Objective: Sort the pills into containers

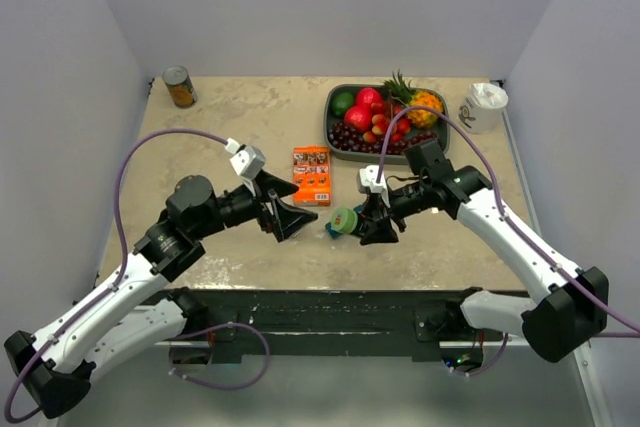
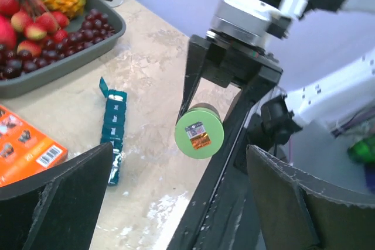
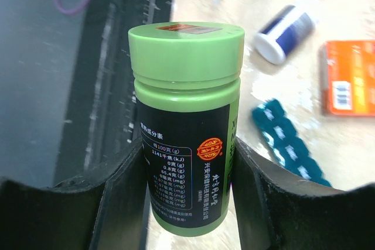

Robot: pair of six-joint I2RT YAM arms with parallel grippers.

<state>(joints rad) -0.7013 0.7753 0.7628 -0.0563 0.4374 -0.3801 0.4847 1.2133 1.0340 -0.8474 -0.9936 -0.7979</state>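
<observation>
I am gripping a green-capped plastic bottle (image 3: 184,139) in the right end effector (image 3: 186,151), the slim teal plastic pill-organizer strip (image 3: 290,143) lying near it, the left end effector (image 1: 290,215) hanging released.

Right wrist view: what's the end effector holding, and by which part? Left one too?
Right end effector grips the green-capped bottle by its labelled body, below the cap. Left end effector is open, holding nothing.
</observation>
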